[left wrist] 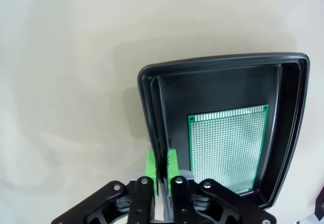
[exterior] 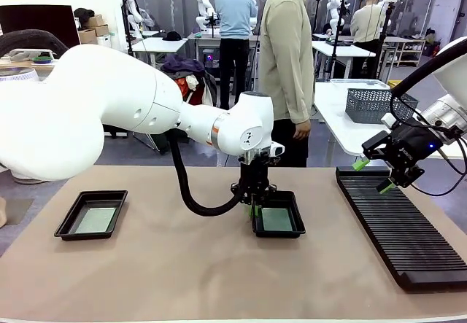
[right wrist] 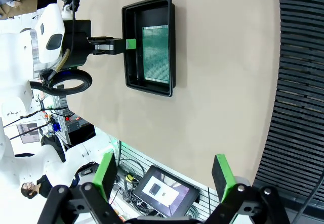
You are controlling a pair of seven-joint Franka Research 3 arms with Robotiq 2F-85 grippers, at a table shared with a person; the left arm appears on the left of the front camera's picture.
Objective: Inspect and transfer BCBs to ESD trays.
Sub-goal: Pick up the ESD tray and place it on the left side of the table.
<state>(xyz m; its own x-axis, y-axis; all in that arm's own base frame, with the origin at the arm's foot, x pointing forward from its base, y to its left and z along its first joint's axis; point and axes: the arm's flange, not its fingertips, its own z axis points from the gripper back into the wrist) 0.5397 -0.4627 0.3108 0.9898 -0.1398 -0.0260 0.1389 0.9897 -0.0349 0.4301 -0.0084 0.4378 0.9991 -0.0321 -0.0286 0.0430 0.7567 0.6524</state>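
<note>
In the middle of the table stands a black ESD tray (exterior: 292, 233) holding a green perforated BCB (exterior: 277, 219). My left gripper (exterior: 254, 208) is shut on this tray's left wall. In the left wrist view its green pads (left wrist: 151, 163) pinch the wall of the tray (left wrist: 223, 59) from both sides, with the BCB (left wrist: 228, 148) lying flat inside. Another ESD tray (exterior: 69, 224) at the left holds a pale BCB (exterior: 96, 219). Over the far end of the rack hangs my right gripper (exterior: 372, 176), open and holding nothing. The right wrist view shows that gripper (right wrist: 164, 176), the middle tray (right wrist: 149, 90) and its BCB (right wrist: 154, 52).
A long black ribbed rack (exterior: 401, 228) lies along the table's right side. A person (exterior: 284, 60) stands at the far edge. A grey mesh basket (exterior: 376, 103) sits on the white table behind. Bare tan mat spreads between the trays and across the front.
</note>
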